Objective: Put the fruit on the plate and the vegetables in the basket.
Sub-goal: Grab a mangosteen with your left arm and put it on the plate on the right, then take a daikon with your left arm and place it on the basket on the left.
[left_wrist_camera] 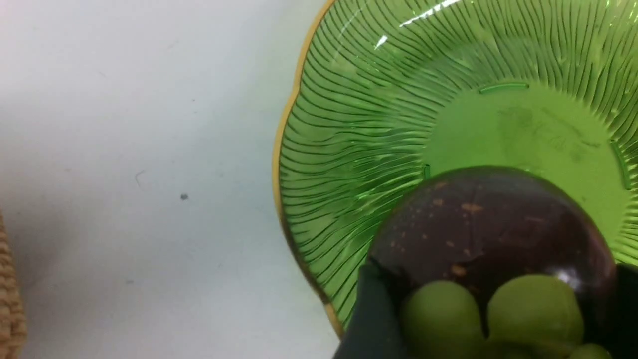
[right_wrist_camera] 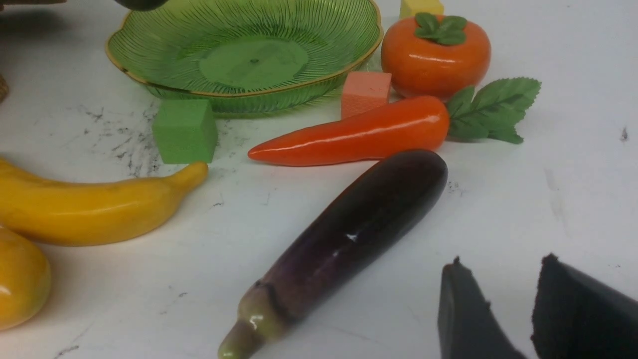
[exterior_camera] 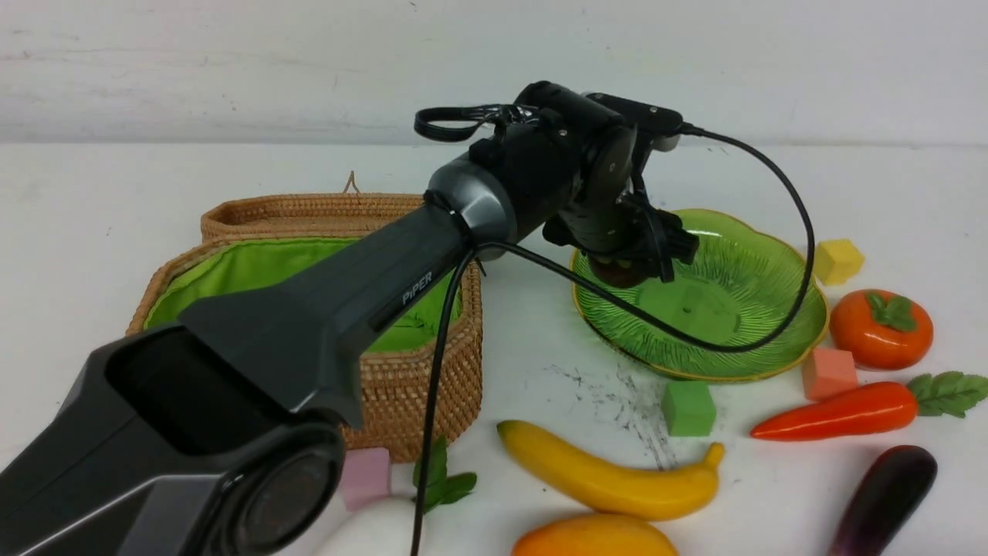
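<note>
My left gripper [exterior_camera: 629,266] is shut on the small dark purple ball [left_wrist_camera: 488,219] with a green cap, holding it just above the near-left part of the green plate [exterior_camera: 779,255]. The banana [exterior_camera: 610,475] and mango [exterior_camera: 590,538] lie at the front, and the persimmon [exterior_camera: 880,328] sits right of the plate. The carrot [exterior_camera: 837,413] and eggplant [right_wrist_camera: 349,234] lie at the right, with the white radish [exterior_camera: 378,529] at the front edge. The lined basket [exterior_camera: 401,386] stands open on the left. Low over the table beside the eggplant, my right gripper [right_wrist_camera: 502,259] is open and holds nothing.
Foam cubes are scattered about: green [exterior_camera: 688,408] and salmon [exterior_camera: 828,373] by the plate's front rim, yellow [exterior_camera: 837,261] at its right, pink [exterior_camera: 367,475] in front of the basket. The left arm [exterior_camera: 309,324] stretches over the basket. Its cable [exterior_camera: 803,232] loops across the plate.
</note>
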